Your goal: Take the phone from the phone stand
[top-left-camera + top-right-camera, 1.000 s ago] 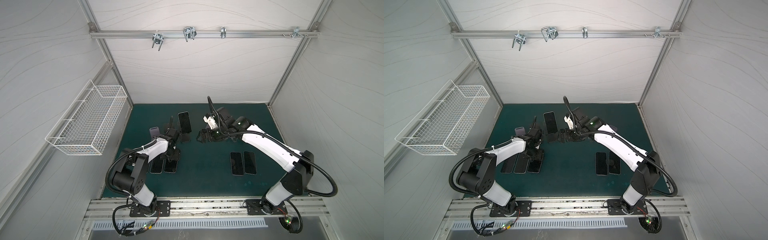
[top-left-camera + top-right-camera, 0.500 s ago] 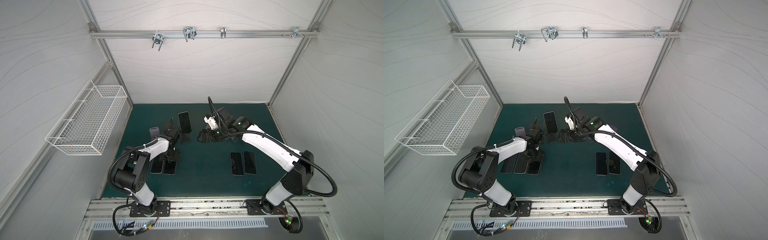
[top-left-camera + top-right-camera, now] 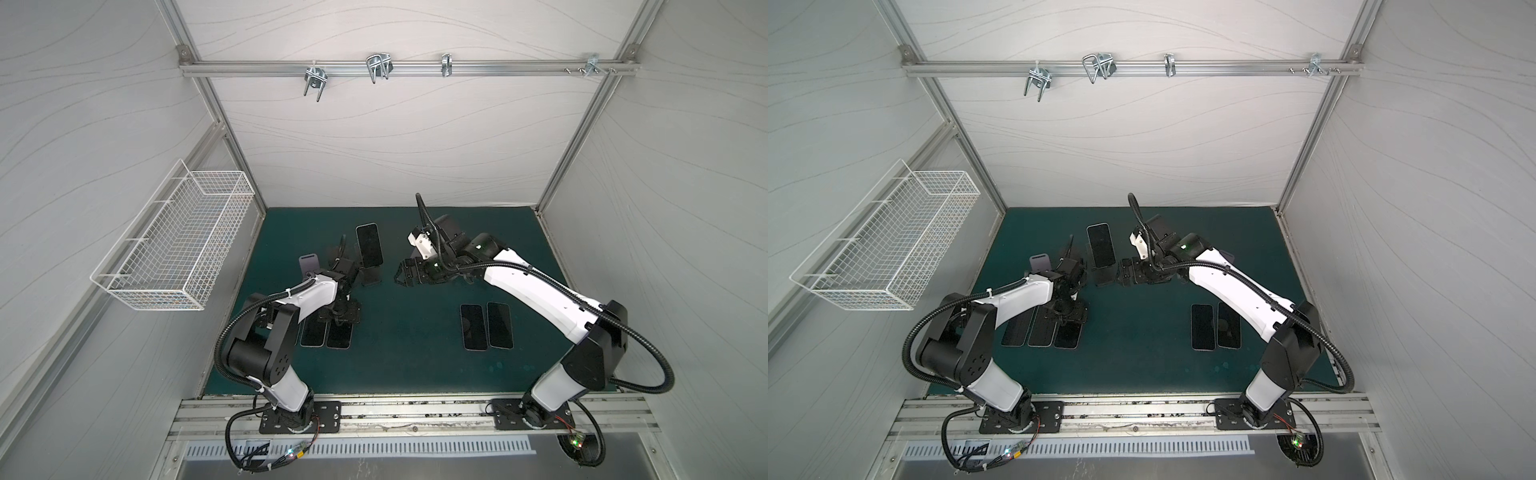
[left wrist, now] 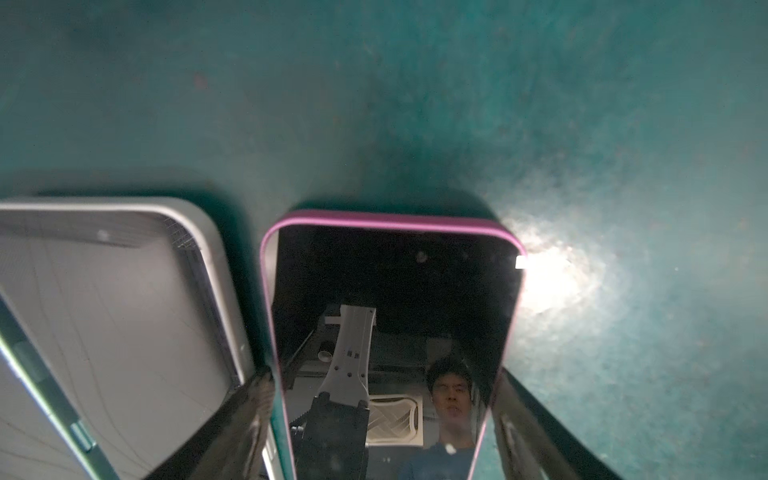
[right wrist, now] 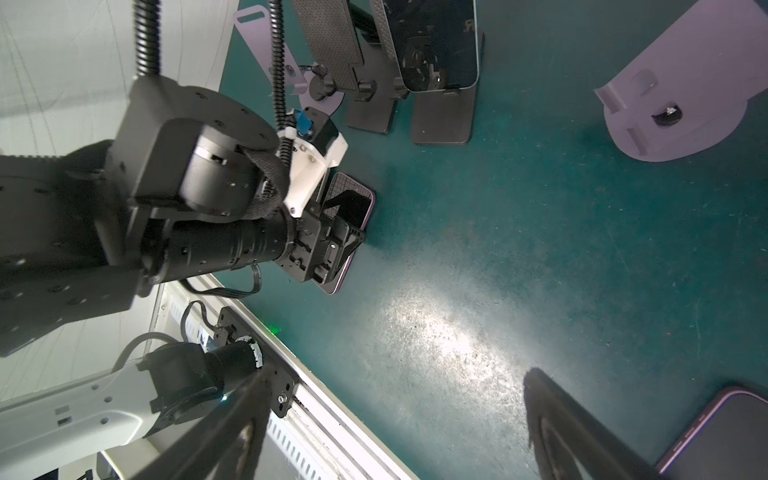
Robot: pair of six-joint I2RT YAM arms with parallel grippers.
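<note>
Phone (image 3: 369,250) tilted back, seated in phone stand (image 3: 371,277)

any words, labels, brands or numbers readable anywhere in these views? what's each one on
No text can be read in any view.
Purple phone: small dark marks in its screen's reflection, too small to read.
Upright phone: a faint mark near the screen's corner, too blurred to read.
</note>
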